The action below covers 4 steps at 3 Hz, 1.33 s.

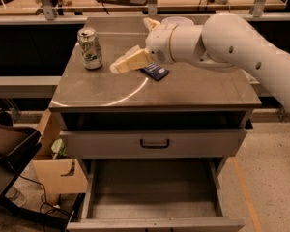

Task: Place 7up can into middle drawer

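The 7up can (90, 48), silvery with green markings, stands upright at the back left of the cabinet top (101, 88). My gripper (120, 65), cream-coloured on a white arm, hovers just above the top, a short way right of the can and pointing at it. It is open and empty, not touching the can. The middle drawer (152, 190) is pulled out wide open below, at the front, with a bare grey floor.
A blue packet (154, 72) lies on the top under my wrist. A white bowl (176, 21) sits at the back. A shut drawer front with a dark handle (154, 143) is above the open drawer. A cardboard box (58, 173) and a dark chair (9, 146) stand at the left.
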Each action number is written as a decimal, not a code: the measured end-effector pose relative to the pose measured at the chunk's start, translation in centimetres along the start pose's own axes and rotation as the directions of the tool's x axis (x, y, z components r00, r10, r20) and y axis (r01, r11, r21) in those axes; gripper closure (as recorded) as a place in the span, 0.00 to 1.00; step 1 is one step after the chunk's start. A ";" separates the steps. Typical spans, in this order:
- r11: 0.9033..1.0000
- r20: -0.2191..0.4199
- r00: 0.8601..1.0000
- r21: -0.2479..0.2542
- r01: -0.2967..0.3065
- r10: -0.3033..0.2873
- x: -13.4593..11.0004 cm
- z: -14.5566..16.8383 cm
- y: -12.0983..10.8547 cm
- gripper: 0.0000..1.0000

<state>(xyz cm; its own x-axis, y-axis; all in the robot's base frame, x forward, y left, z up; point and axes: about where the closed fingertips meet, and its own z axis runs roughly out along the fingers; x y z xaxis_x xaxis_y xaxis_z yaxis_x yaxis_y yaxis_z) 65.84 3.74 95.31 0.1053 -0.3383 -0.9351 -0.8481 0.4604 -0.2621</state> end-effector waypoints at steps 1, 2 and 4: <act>1.000 0.016 1.000 -0.018 -0.024 0.024 0.8 3.3 -0.6 0.00; 0.999 0.026 0.999 -0.027 -0.031 0.032 1.3 6.1 -1.0 0.00; 0.997 0.078 0.995 -0.053 -0.061 0.065 1.5 11.5 -1.4 0.00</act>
<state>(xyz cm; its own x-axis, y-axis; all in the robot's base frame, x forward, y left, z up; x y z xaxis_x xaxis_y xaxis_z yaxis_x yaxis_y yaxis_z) 73.18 12.02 91.52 0.0898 -0.2429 -0.9659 -0.8794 0.4360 -0.1914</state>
